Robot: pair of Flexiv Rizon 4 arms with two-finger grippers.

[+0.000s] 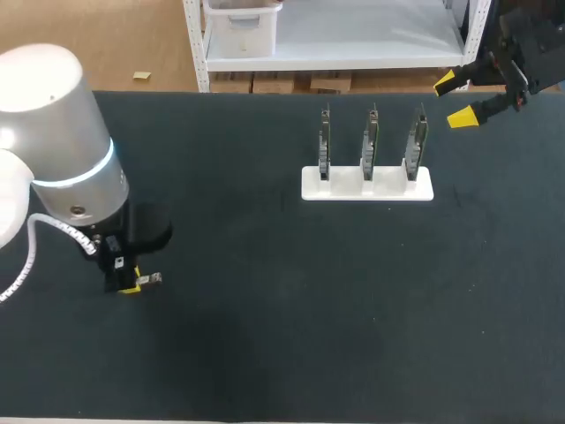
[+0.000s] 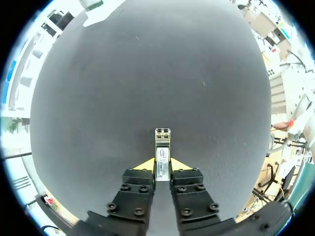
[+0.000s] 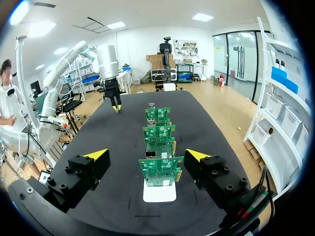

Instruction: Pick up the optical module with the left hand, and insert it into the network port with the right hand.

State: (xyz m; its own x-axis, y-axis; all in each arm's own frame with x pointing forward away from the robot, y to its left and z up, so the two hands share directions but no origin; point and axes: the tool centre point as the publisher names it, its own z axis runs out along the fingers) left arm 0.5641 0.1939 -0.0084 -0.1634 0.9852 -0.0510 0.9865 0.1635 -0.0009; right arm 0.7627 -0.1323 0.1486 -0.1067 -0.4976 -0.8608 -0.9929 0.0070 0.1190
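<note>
Clamping the optical module (image 2: 162, 150) in the left gripper (image 2: 162, 169) low over the table (image 1: 265, 318); holding the right gripper (image 1: 461, 99) spread wide near the white stand (image 1: 366, 188) of circuit boards (image 1: 370, 141).

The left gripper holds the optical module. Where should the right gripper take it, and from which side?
Grip the free end of the optical module, sticking out ahead of the left gripper; the rest is clamped in it. The open right gripper should probably come from ahead, closing on the labelled face and its opposite.
</note>
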